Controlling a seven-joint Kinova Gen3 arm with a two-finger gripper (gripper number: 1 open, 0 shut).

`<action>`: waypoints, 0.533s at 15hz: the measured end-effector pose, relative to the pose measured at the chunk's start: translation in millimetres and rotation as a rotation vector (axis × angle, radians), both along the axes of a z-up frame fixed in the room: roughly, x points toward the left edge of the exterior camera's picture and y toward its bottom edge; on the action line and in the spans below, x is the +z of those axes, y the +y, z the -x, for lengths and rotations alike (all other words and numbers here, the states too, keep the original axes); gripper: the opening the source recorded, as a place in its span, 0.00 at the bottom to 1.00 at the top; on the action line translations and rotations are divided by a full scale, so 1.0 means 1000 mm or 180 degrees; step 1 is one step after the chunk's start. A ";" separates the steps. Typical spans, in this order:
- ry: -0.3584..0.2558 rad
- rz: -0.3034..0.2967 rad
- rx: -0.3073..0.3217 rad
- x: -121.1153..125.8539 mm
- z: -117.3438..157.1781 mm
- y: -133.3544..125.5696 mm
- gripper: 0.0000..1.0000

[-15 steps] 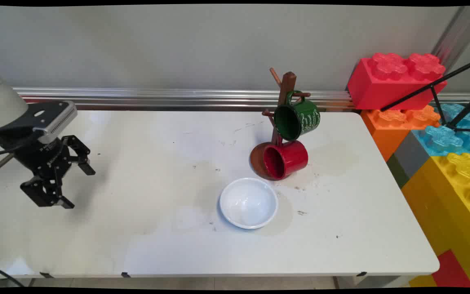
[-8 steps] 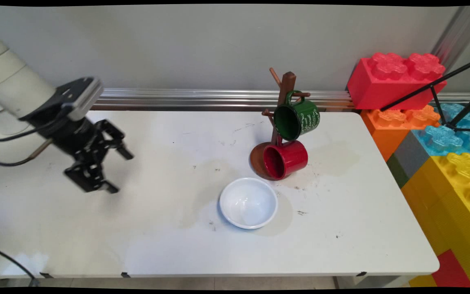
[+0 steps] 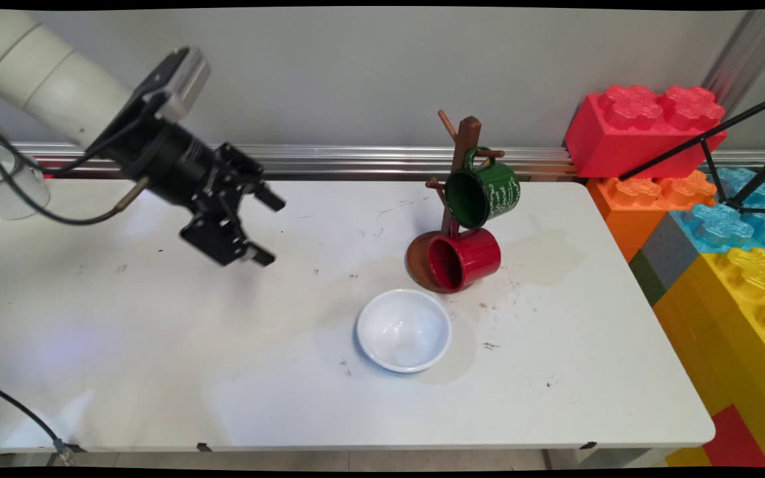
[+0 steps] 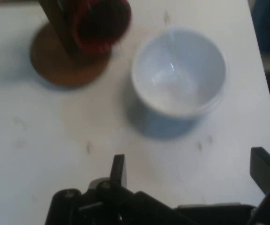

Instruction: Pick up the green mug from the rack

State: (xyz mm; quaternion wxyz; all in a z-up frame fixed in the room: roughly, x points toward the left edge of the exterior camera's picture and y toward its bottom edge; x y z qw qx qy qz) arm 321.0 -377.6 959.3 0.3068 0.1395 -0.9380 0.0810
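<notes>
Gripper spread wide, empty, raised above table at left-centre. White bowl well apart to its right. Just behind the bowl, wooden mug tree carries red mug and green mug.

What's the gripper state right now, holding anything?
Gripper: open, holding nothing, raised above the table left of the white bowl.

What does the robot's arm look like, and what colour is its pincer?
The arm is thick, round and white, like a fat tube. At its end sits a black wrist with a small silver-grey box on top. The pincer is black, built from jointed bars with two flat fingers. Thin black cables hang in loops from the arm.
</notes>
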 end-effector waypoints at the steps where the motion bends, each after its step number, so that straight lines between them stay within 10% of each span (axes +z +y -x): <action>1: 0.0063 0.0034 0.0022 0.003 0.004 -0.002 1.00; 8: 0.0247 0.0095 0.0092 0.014 0.024 -0.004 1.00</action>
